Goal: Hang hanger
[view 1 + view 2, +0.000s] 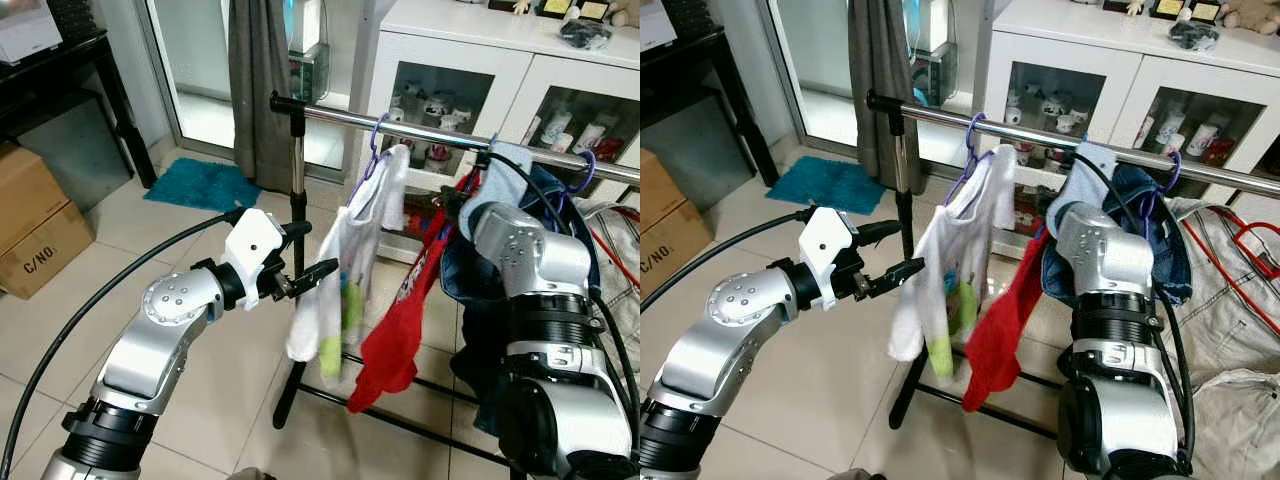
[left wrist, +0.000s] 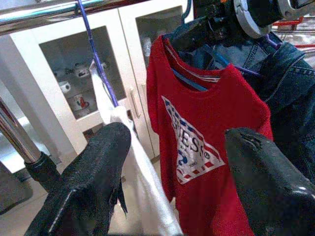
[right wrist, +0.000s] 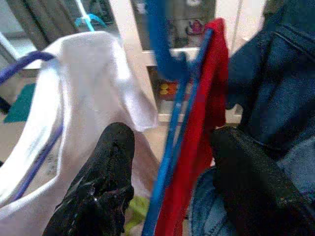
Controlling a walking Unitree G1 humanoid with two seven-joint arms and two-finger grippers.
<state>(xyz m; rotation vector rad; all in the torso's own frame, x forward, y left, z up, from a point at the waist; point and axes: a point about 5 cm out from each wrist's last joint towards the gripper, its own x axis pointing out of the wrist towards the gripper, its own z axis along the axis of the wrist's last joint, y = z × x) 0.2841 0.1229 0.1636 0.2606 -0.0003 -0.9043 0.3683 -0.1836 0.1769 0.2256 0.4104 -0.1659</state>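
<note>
A white glass-door cabinet (image 1: 440,70) holding mugs and small jars is seen behind the chrome rail (image 1: 420,130) of a garment rack on a tiled floor (image 1: 160,250), with cardboard boxes (image 1: 35,225) stacked at the left wall. Near the rail's left end a white shirt on a purple hanger (image 1: 372,150) is hung, and beside it a red T-shirt (image 2: 197,142) on a blue hanger (image 3: 170,123) hangs from the rail. The left gripper (image 1: 305,262) is held open beside the white shirt, while the right gripper (image 3: 170,196) is spread wide around the blue hanger without closing on it.

Blue hanger (image 3: 170,147) carrying red T-shirt (image 2: 202,147), hook over chrome rail (image 1: 440,135), between white garment and denim
</note>
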